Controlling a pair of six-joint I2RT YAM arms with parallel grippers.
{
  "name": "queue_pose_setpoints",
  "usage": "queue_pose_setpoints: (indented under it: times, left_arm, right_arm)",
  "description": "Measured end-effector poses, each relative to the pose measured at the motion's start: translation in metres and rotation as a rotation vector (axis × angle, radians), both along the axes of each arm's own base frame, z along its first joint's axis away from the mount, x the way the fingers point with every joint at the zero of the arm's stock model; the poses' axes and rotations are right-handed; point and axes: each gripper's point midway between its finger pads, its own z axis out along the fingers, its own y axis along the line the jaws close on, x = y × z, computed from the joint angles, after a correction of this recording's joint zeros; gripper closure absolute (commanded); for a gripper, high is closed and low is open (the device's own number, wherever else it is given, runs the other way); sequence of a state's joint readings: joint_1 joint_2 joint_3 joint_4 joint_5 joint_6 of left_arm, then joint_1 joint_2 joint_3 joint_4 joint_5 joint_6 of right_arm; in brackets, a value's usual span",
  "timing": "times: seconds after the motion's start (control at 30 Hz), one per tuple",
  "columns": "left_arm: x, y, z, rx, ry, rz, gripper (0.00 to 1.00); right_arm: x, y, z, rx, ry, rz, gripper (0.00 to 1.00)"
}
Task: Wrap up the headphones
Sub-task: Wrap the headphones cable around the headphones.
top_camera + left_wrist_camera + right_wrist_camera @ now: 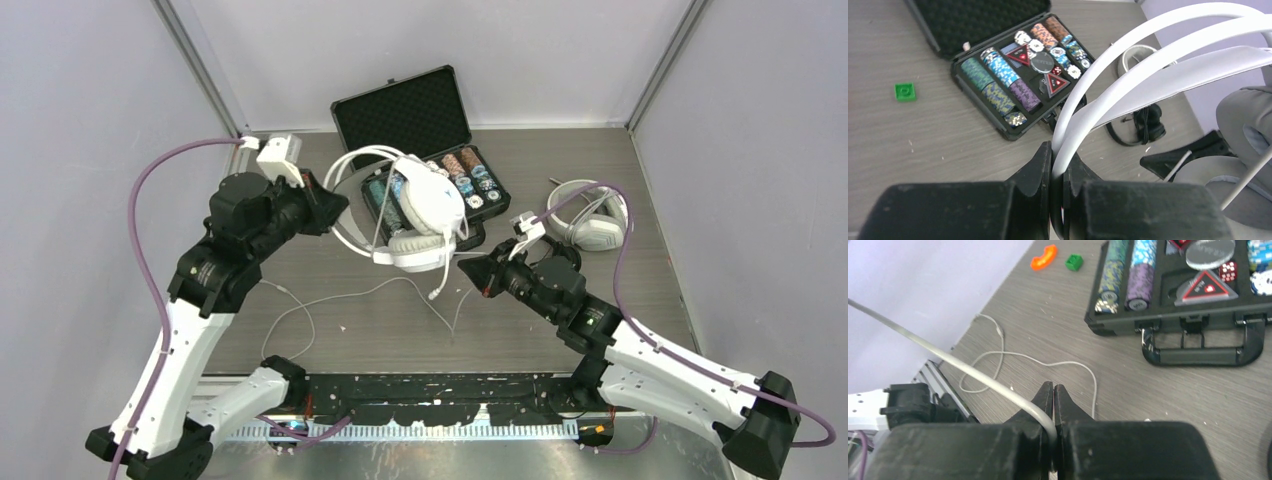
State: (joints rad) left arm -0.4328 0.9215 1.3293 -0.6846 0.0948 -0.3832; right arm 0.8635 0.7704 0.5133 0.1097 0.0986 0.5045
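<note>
Top view: the bulky white-and-grey over-ear headphones (425, 210) sit at the centre, overlapping the near rim of the open black foam-lined poker-chip case (400, 108) at 12 o'clock. Whether the lower cup touches the grey wood-grain bench (560, 160) cannot be told. The left fingers (328, 207) reach in from 9 o'clock and the right fingers (475, 270) from 4 o'clock. The thin grey-white cord (340, 300) trails in loose loops towards 7 o'clock, and a white round-cup headset (592, 218) lies apart at 2 o'clock. Left wrist view: the left fingers (1040, 165) are pinched fully together on one thin white hoop of the headband (1148, 55). The chip case lies at 11 o'clock, a small green block (905, 91) at 9 o'clock, and a slim black on-ear headset (1146, 125) at 3 o'clock. So narrow a purchase on a smooth hoop could let the heavy cups swing or the band slide out, dropping them onto the chip rows. Right wrist view: the right fingers (1045, 396) are pressed shut on the cord, which runs taut towards 10 o'clock, while slack loops lie on the bench at 11 o'clock. The case's handle (1193, 356) is at 2 o'clock, and an orange curved piece (1043, 256) sits beside the same green block (1074, 261) at 12 o'clock. Pulling harder may drag the cord through the pinch or tug the headband from the other grip. During winding, the slack could snag the handle or sweep the small block.
</note>
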Motion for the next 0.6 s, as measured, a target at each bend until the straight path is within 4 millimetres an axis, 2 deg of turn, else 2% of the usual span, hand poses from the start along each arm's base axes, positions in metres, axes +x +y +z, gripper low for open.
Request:
queue_pose_setpoints:
  times: [0.13, 0.3, 0.47, 0.53, 0.6]
  left_arm:
    - [0.0, 0.015, -0.001, -0.085, 0.061, 0.142, 1.0]
    - [0.0, 0.02, -0.005, -0.167, 0.102, 0.209, 1.0]
    - [-0.009, 0.001, -0.005, -0.208, 0.143, 0.098, 1.0]
    - [-0.013, -0.009, -0.004, -0.188, 0.15, 0.025, 1.0]
    - [-0.016, -0.018, -0.002, -0.149, 0.153, -0.059, 1.0]
  right_arm:
    - [0.0, 0.003, 0.017, 0.055, -0.043, 0.019, 1.0]
    - [0.001, 0.009, 0.013, 0.075, -0.057, 0.052, 0.98]
    - [0.01, 0.015, -0.005, 0.018, -0.051, 0.056, 0.92]
    - [0.014, 0.013, -0.004, -0.004, -0.066, 0.044, 0.91]
    - [0.02, 0.01, 0.004, -0.019, -0.089, 0.032, 0.91]
